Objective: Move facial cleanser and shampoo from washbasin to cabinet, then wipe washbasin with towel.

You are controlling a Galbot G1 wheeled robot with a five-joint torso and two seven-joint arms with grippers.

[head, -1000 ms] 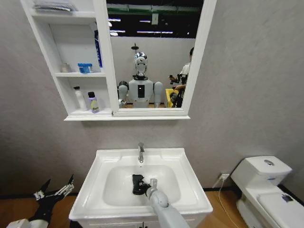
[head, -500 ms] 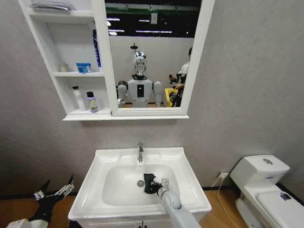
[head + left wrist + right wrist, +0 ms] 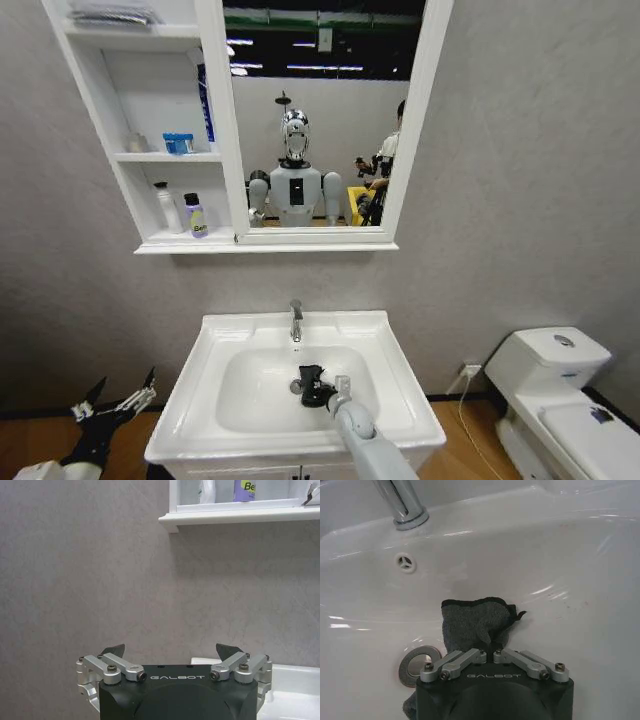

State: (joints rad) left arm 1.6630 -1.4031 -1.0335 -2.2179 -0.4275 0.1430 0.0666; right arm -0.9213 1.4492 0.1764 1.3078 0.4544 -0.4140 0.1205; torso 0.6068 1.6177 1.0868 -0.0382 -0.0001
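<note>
Two tools | right tool (image 3: 492, 652) pinching towel (image 3: 472, 622) in washbasin (image 3: 395, 345) | left tool (image 3: 170, 655) spread

Glossy white ceramic washbasin (image 3: 580, 555) gleamed, chrome tap (image 3: 402, 502) shone mirror-bright, and the dark towel (image 3: 475, 622) looked matt, nubbly cloth.

towel (image 3: 472, 622) black | washbasin (image 3: 385, 345) white | cabinet (image 3: 105, 120) white

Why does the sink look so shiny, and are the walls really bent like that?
Right wrist view: bright streaks of glare lie across the wet-looking white washbasin and the chrome tap, while the dark towel in the right claw reflects nothing. Head view: the wide lens bows the cabinet and the walls outward.
</note>
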